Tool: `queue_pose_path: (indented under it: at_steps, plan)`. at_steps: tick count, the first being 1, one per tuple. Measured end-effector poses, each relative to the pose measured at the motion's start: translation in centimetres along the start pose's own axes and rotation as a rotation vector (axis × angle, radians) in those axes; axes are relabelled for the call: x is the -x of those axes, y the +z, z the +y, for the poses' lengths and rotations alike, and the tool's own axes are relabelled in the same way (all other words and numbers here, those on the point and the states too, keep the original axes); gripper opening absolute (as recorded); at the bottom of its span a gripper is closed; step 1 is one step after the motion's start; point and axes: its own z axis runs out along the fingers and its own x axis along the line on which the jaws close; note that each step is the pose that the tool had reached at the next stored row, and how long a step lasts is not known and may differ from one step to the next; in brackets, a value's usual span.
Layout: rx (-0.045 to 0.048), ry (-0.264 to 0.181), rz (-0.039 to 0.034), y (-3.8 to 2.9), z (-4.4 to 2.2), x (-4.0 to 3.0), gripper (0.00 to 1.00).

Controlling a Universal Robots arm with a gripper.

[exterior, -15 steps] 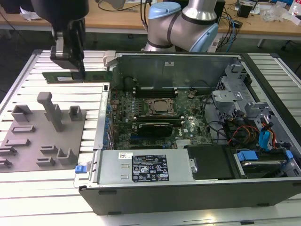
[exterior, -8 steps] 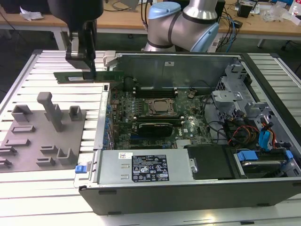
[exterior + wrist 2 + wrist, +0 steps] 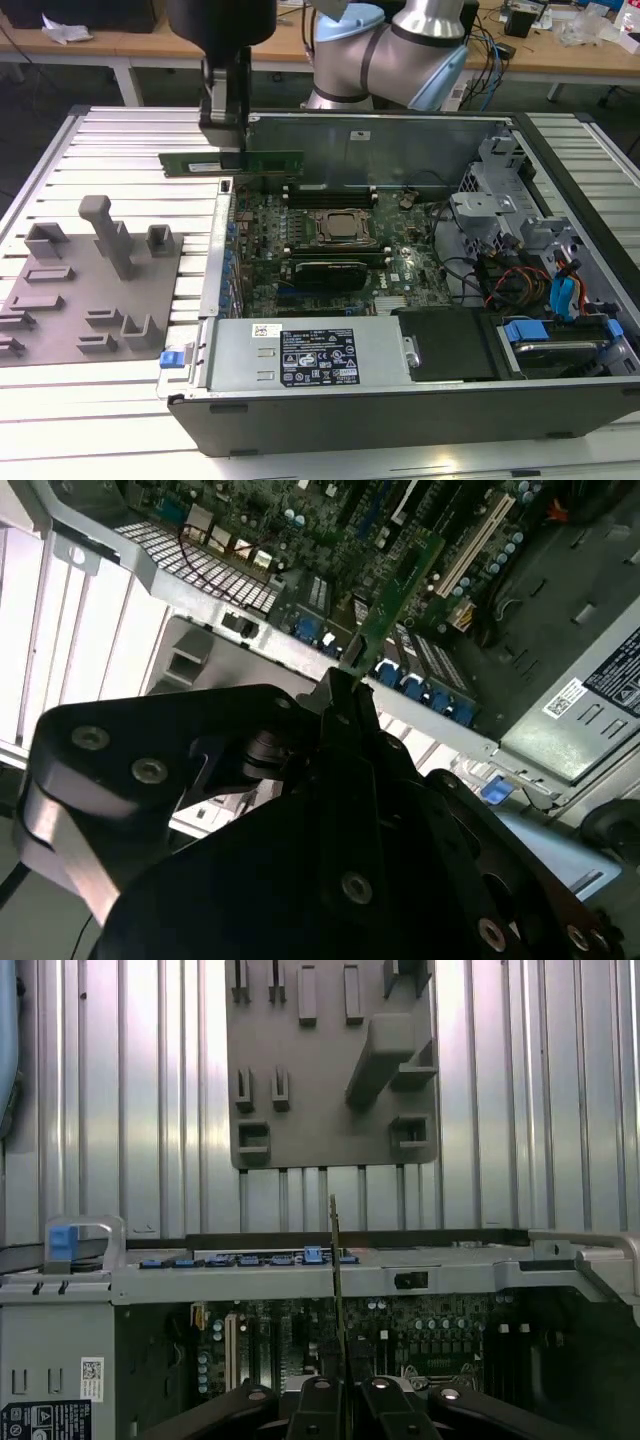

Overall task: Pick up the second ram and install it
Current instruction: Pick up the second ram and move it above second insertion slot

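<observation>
The second ram (image 3: 275,161) is 1 long, narrow, flat green circuit-board stick, pinched near its middle by the gripper (image 3: 228,150) and held in the air. It sits level, standing on its long edge, above the side wall of the open computer case (image 3: 213,250) at the exterior view's left. In the first wrist view it appears edge-on as a thin line.

Exterior view: your arm (image 3: 400,45), with silver and pale-blue joints, bends at the far side and reaches toward the exterior view's left. It ends in a black wrist housing (image 3: 220,20). The gripper (image 3: 232,160) hangs straight down from it. In both wrist views, your gripper (image 3: 340,680) (image 3: 338,1390) has its black fingers (image 3: 355,730) pressed together at mid-length on the second ram (image 3: 275,161), which you hold level and on its long edge.
</observation>
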Motion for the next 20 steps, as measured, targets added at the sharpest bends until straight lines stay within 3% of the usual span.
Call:
queue_pose_path:
  at_steps: [9, 15, 16, 18, 20]
  plan:
    - [0.0005, 0.000, -0.0001, -0.14, -3.25, 0.07, 0.14]
    - [0.0030, 0.000, -0.0003, -0.27, -6.28, 0.18, 0.14]
    - [0.0035, 0.000, -0.0026, -0.27, -6.58, 0.20, 0.14]
    - [0.0043, -0.001, -0.0341, -0.22, -6.91, 0.27, 0.14]
    - [0.0047, 0.000, -0.0371, -0.11, -7.14, 0.65, 0.14]
